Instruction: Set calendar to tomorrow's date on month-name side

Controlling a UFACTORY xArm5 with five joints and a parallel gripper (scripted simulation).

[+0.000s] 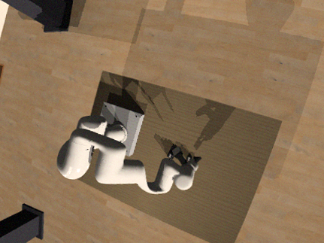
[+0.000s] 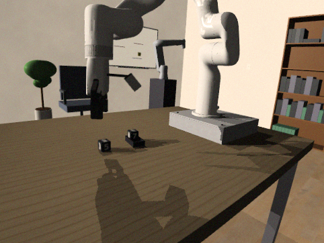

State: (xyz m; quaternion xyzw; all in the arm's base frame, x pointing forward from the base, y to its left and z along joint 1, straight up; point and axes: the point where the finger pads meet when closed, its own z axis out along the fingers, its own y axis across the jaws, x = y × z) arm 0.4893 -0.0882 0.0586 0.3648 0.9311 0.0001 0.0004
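Over the table [image 1: 242, 150], as the top view had it, my gripper [image 1: 184, 158] hung with its fingers spread as wide as they go and nothing between them. My wrist and forearm covered part of what lay beneath, so the loose cube and the tray could be only partly made out from above. My base [image 1: 131, 122] stood toward ten o'clock from the fingers, well apart.

From the exterior view the layout was plainer. My gripper [image 2: 97, 107] pointed straight down, high above the tabletop, jaws open and empty. Below it, toward five o'clock in that picture, one cube [image 2: 104, 145] stood by itself on the bare table, a digit that I took for a 5 facing the camera. Just beside it, at its two o'clock and not touching, the dark tray [image 2: 135, 142] lay flat on the table with the other cube [image 2: 133, 134] seated in it, showing a 7. I could not read the month's name at that size.

The loose cube was the nearer of the two to my fingers, lying almost under them and slightly toward the camera; the tray sat farther along toward my base. I judged that the next reach would call for a straight descent onto that lone cube, keeping my fingers off the tray's near end.
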